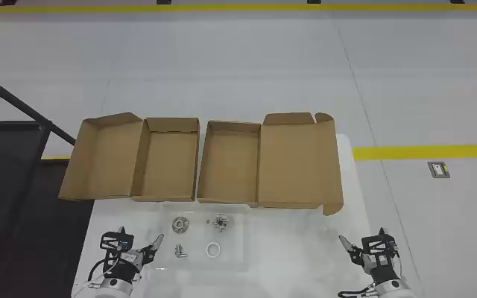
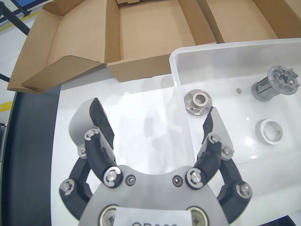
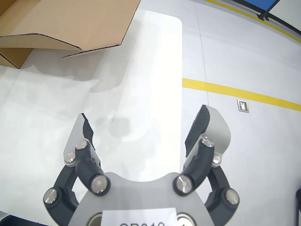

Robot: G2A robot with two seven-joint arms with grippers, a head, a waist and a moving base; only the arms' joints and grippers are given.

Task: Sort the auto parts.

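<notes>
Left hand [image 2: 152, 105] hangs wide open and empty at the outer wall of the clear tray [image 2: 235, 45], one fingertip close by the flanged hub [image 2: 198, 102] inside it. Right hand [image 3: 144, 111] is spread just as wide, holding nothing, over bare tabletop [image 3: 58, 109] well apart from the tray.

Also in the tray lie a ribbed sleeve [image 2: 274, 84], a plain ring [image 2: 269, 131] and a small bolt-like piece [image 1: 179, 251]. Just beyond the tray stand two open cardboard boxes, one [image 2: 152, 24] beside the other [image 2: 235, 15], with nothing in them.

These parts look like machined metal: stiff, probably dense for their bulk, and smooth enough to slip. The hub seems best pinched across its raised collar or flange edge. The ring wants a grip across its outer wall, and the sleeve, which may roll, across its barrel.
</notes>
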